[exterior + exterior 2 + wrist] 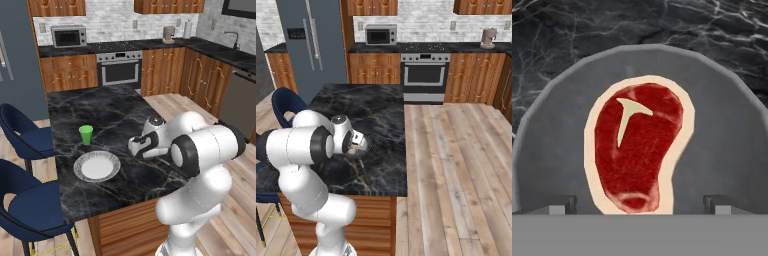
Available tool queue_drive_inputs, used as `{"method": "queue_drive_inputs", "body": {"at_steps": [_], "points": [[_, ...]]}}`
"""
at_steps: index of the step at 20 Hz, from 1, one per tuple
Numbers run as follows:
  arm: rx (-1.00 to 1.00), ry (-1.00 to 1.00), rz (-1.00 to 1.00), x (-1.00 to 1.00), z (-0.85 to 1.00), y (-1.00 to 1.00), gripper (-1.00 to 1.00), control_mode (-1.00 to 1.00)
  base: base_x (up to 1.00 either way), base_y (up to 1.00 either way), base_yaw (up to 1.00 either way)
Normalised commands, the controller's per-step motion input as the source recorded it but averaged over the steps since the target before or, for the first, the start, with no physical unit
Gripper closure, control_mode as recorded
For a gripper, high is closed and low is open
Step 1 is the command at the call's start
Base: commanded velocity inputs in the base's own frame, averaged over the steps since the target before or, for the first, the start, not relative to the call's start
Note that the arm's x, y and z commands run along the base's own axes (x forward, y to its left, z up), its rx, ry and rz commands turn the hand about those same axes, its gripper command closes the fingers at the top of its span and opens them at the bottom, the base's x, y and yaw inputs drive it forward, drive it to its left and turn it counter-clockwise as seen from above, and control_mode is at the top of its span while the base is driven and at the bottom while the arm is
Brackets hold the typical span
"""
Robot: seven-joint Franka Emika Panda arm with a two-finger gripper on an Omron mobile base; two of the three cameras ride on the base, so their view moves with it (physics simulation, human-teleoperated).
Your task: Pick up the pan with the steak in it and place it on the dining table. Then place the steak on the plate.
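My end effector [640, 207] hangs spread fully wide, gripping nothing, one fingertip [562, 204] at each side above the steak [637, 150]. The steak lies centred in the pan [722, 150], which rests on the marble island [120, 115]. At ten o'clock sits the plate [97, 166], the green cup [86, 134] beyond.

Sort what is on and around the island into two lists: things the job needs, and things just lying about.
Needed: pan on the dining table; steak in it; plate; open gripper above the steak.

Lying about: green cup; blue chairs; microwave; oven.
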Motion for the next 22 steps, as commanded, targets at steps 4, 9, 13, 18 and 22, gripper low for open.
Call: {"method": "queue_drive_inputs", "body": {"at_steps": [4, 9, 13, 18, 22], "points": [[0.00, 0.00, 0.00, 0.15, -0.19, 0.00, -1.00, -1.00, 0.00, 0.00, 0.00], [0.00, 0.00, 0.00, 0.18, -0.20, 0.00, -1.00, -1.00, 0.00, 0.00, 0.00], [0.00, 0.00, 0.00, 0.03, -0.24, 0.00, -1.00, -1.00, 0.00, 0.00, 0.00], [0.00, 0.00, 0.00, 0.01, -0.01, 0.00, 1.00, -1.00, 0.00, 0.00, 0.00], [0.00, -0.01, -0.02, 0.04, 0.14, 0.04, 1.00, -1.00, 0.00, 0.00, 0.00]]}}
